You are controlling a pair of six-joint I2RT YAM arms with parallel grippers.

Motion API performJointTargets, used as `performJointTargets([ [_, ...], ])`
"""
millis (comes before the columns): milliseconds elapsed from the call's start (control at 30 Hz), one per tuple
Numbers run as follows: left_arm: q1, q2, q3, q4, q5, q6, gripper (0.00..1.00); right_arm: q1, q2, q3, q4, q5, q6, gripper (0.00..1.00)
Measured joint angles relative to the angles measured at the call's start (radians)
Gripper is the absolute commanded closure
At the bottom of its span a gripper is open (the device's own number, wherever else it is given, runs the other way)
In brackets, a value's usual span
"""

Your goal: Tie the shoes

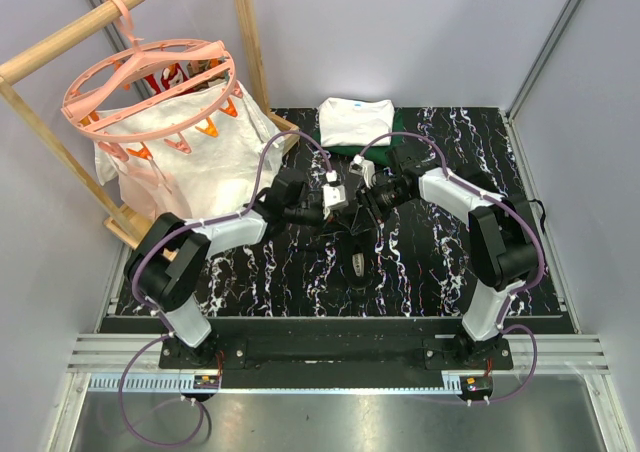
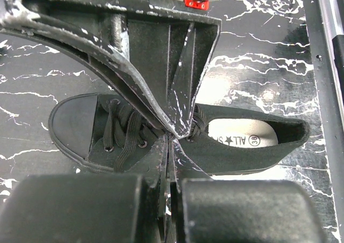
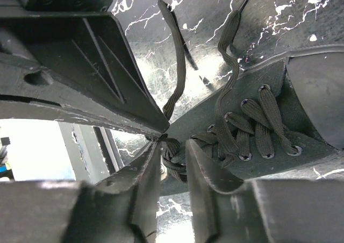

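Grey walls enclose a black, white-veined bench [image 1: 300, 272]. A wooden rack [image 1: 60, 47] with a pink hanger [image 1: 150, 82] stands at the rear left, and folded clothes [image 1: 355, 122] lie at the back edge. The shoe [image 2: 242, 157], a single black sneaker, sits upright on its sole at mid-bench, directly beneath the point where the two arms meet.

The left gripper [image 2: 171, 146] has its jaws closed tight just above the top eyelets. In the right wrist view a flat strand of the laces [image 3: 252, 130] runs out from their tips, so it appears to be held. The right gripper [image 3: 174, 151] meets it from the opposite side. Its jaws are narrow and a bunch of lace fills the gap between them — apparently pinched.

Progress, as judged from these views: the eyelets are threaded in neat crossings and a small tangle sits at the throat, possibly a first crossing. No loop or bow is visible, and one free end [image 3: 231, 44] trails loose over the bench. The task therefore seems to be at an early to middle stage — forming the loops, wrapping them and drawing the bow tight all remain.
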Motion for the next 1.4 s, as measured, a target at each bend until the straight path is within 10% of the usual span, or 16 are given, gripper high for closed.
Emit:
performJointTargets([
  [333,0.0,0.013,0.014,-0.017,0.003,0.003,1.0,0.0,0.001,0.0,0.004,-0.004,0.002,1.0],
  [800,0.068,0.001,0.02,-0.063,0.002,0.027,0.54,0.0,-0.014,-0.02,0.014,0.004,-0.005,1.0],
  [1067,0.13,-0.006,0.035,-0.199,-0.013,0.172,0.51,0.0,-0.05,-0.036,0.015,0.008,-0.005,1.0],
  [1400,0.132,0.042,0.105,-0.304,-0.018,0.273,0.52,0.0,-0.05,-0.027,0.018,0.008,0.0,0.43],
])
